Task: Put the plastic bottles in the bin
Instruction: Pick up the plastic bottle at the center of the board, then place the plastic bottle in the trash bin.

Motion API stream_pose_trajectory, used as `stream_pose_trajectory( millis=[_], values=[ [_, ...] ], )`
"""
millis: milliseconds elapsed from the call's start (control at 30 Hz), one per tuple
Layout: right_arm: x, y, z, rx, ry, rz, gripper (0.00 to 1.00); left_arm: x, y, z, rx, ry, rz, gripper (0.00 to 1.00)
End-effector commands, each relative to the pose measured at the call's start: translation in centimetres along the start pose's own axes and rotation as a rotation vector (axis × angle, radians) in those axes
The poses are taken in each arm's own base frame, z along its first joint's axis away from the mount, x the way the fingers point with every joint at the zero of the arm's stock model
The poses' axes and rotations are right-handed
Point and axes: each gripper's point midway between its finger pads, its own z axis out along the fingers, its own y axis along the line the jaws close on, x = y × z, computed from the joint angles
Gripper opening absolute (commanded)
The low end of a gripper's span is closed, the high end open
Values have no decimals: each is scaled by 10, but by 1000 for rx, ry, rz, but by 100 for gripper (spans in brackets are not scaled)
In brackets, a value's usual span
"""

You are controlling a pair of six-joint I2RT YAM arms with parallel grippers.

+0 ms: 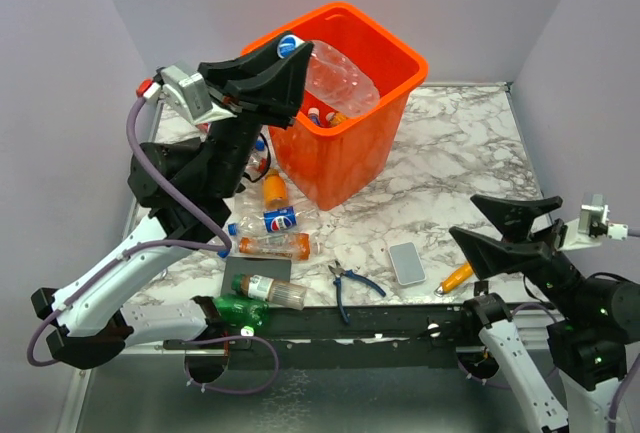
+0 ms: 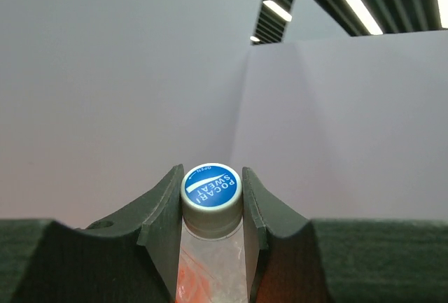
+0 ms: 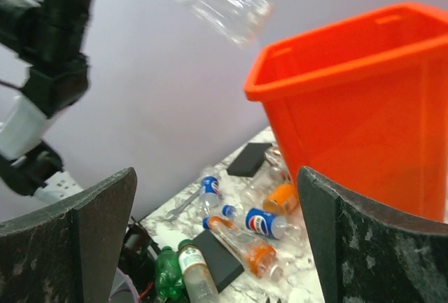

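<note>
One clear Pocari Sweat bottle hangs over the orange bin, left hand pinching its neck under the cap — likely light, thin-walled, crushable, so the stiff neck suits. Right hand gapes wide, empty.

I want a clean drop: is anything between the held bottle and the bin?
Nothing visible. The left gripper holds the clear bottle by its neck above the bin's open top; only other bottles lie inside, low down.

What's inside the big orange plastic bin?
In the orange plastic bin, a couple of bottles, one with an orange label, show. The clear crumpled bottle held above hides the rest.
</note>
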Motion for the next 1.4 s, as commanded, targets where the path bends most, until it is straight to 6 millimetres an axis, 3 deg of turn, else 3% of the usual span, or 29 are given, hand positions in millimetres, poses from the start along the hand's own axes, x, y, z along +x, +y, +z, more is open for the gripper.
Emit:
stream_pose_trajectory(
  millis=[0, 200, 400, 467, 633, 700, 800, 1067, 1200, 1367],
  values=[
    [32, -48, -6, 205, 41, 50, 100, -16, 41, -6, -186, -51, 241, 0],
    [69, -82, -17, 330, 71, 129, 100, 18, 51, 9, -216, -4, 372, 0],
    [144, -136, -41, 559, 196, 252, 99, 75, 63, 36, -232, 119, 399, 0],
    [160, -142, -47, 586, 223, 290, 98, 94, 74, 43, -269, 161, 377, 0],
    [169, -138, -45, 552, 228, 330, 98, 133, 117, 58, -351, 233, 299, 0],
    [172, -139, -46, 559, 239, 335, 98, 164, 129, 61, -339, 334, 283, 0],
    [174, -139, -46, 552, 249, 334, 98, 200, 128, 63, -292, 438, 242, 0],
    [178, -142, -45, 561, 265, 340, 97, 270, 121, 39, -189, 622, 211, 0],
    [178, -143, -45, 566, 268, 339, 97, 309, 137, 14, -227, 765, 258, 0],
    [179, -146, -45, 579, 273, 336, 97, 324, 153, -6, -285, 817, 312, 1]
  ],
)
